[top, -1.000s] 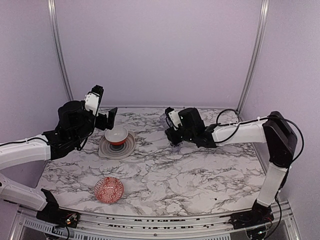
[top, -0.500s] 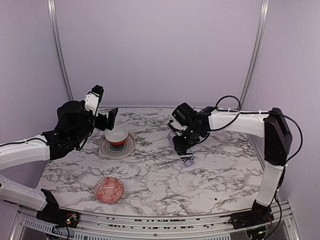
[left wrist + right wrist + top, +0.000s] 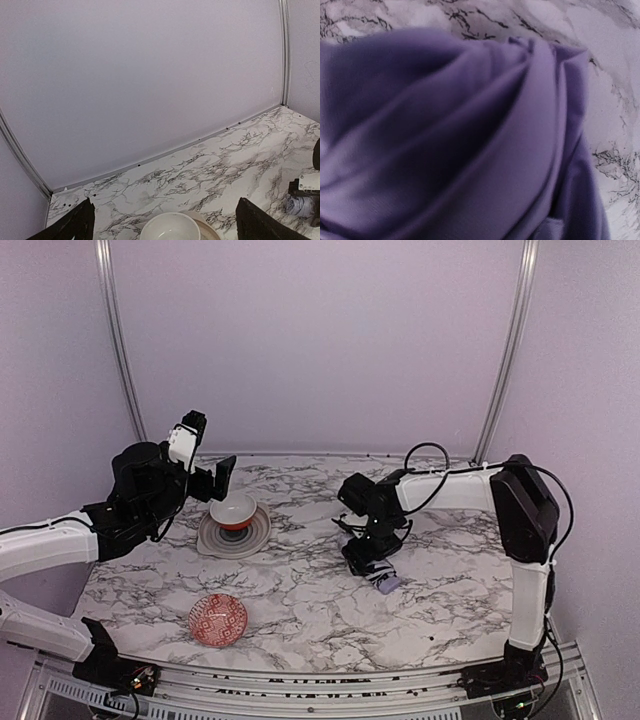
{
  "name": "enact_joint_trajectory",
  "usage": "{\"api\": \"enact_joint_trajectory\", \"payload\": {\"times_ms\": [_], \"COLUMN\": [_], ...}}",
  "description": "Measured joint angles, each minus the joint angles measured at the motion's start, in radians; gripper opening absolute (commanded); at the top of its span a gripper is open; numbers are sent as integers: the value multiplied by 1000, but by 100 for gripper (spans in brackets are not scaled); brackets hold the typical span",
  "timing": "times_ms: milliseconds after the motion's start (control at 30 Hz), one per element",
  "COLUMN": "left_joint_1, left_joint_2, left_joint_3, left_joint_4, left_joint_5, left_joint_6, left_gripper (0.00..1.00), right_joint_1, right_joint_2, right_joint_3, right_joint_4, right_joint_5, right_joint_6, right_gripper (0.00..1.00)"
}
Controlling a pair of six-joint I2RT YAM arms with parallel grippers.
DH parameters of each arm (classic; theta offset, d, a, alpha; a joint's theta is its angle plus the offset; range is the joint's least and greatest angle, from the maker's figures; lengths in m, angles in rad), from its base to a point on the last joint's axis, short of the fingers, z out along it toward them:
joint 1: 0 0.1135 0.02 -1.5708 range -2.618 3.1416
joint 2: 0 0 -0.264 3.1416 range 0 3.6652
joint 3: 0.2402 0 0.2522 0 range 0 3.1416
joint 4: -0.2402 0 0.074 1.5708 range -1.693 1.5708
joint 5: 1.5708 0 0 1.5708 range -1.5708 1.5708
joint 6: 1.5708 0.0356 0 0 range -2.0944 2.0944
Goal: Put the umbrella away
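Its jaw state impossible to tell, the right gripper (image 3: pixel 368 562) should lay the crumpled pale lavender fabric umbrella (image 3: pixel 470 140) flat on the right of the grey-veined marble tabletop (image 3: pixel 300 595), while the left gripper (image 3: pixel 218 480) hangs released.

top: we look down from behind over the whole table (image 3: pixel 330 610) | left wrist: we face the back wall (image 3: pixel 150 75) | right wrist: we sit close against umbrella (image 3: pixel 460 150) cloth | shared: the table

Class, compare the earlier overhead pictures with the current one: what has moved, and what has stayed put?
The right tool swung from the back toward the near edge and down, ending over the lavender umbrella; whether it grips it cannot be told. The open left tool, the white bowl on its plate and the red bowl stayed put.
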Motion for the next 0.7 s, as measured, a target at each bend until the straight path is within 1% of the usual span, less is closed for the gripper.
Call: {"api": "enact_joint_trajectory", "payload": {"times_ms": [33, 67, 267, 400, 467, 533, 600, 700], "left_joint_1": [0, 0, 0, 0, 0, 0, 0, 0], "left_joint_2": [0, 0, 0, 0, 0, 0, 0, 0], "left_joint_3": [0, 0, 0, 0, -1, -1, -2, -2], "left_joint_4": [0, 0, 0, 0, 0, 0, 0, 0], "left_joint_5": [0, 0, 4, 5, 5, 5, 6, 6], "left_joint_6": [0, 0, 0, 0, 0, 0, 0, 0], "left_gripper": [99, 99, 99, 99, 99, 99, 99, 99], "right_joint_1": [0, 0, -2, -33, -74, -135, -222, -349], "right_joint_2": [1, 1, -23, -118, -181, -251, -332, -409], "right_joint_3": [0, 0, 50, 79, 77, 51, -6, -88], "right_joint_4": [-8, -15, -31, -3, 28, 95, 177, 259], "right_joint_5": [0, -4, -48, -67, -70, -79, -96, -105], "right_joint_6": [-6, -13, -51, -74, -74, -72, -65, -57], "right_gripper": [95, 99, 100, 100, 100, 100, 100, 100]}}
